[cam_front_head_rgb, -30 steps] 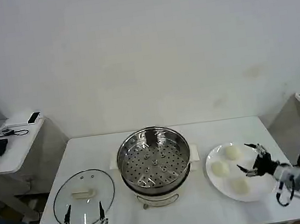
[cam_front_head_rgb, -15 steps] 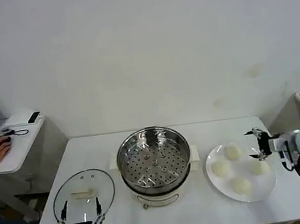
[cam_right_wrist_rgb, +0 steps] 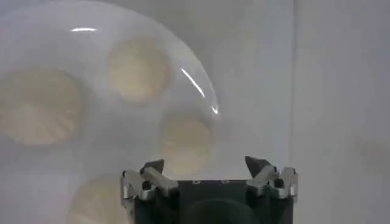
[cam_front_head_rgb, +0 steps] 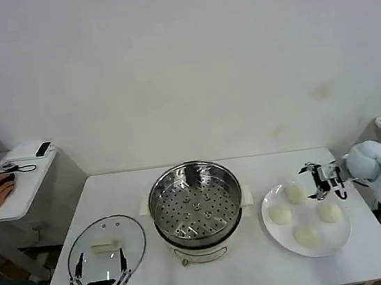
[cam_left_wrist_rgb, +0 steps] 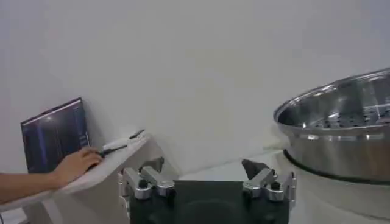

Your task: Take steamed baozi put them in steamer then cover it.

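White table (cam_front_head_rgb: 264, 273) carries everything. Steamer (cam_front_head_rgb: 196, 208) sits mid-table, perforated tray bare, no lid on. Cover (cam_front_head_rgb: 106, 250) lies flat nr the table's front-left corner, w/ left gripper (cam_front_head_rgb: 99, 269) at the front edge just beside it, fingers spread, nothing held. White plate (cam_front_head_rgb: 280, 232) by the right edge holds 4 steamed baozi (cam_front_head_rgb: 279, 215). Right gripper (cam_front_head_rgb: 324, 182) hangs over the plate's far rim, fingers apart, empty.

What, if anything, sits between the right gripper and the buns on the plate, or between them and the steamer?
Nothing visible. The right gripper hovers open over the plate, above the four steamed baozi. The steamer beside the plate is uncovered, its tray bare; the cover lies on the steamer's far side, near the left gripper.
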### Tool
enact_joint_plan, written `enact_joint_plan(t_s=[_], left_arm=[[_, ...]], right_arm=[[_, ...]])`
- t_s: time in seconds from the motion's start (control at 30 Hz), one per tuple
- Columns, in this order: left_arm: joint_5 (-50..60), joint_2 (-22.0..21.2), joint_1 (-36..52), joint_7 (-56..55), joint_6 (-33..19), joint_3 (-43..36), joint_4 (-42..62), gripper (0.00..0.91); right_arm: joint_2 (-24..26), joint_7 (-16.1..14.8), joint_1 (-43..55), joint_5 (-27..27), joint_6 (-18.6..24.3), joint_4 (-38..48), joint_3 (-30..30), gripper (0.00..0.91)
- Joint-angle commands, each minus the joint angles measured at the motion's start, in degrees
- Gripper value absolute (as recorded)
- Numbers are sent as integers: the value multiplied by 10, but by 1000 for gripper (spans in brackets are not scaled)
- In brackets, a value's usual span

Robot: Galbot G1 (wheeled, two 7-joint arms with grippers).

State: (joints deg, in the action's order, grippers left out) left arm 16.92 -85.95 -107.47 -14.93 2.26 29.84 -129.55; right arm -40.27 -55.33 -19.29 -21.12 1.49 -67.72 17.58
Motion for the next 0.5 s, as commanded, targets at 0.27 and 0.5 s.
enact_joint_plan(t_s=[0.27, 0.5], left_arm=[[7, -2, 0, 0, 0, -3, 1, 907], [8, -2, 2, 0, 0, -3, 3, 907]], right_arm=[[-46, 0, 40, -18, -25, 58, 60, 907], [-51, 6, 39, -23, -31, 72, 57, 806]])
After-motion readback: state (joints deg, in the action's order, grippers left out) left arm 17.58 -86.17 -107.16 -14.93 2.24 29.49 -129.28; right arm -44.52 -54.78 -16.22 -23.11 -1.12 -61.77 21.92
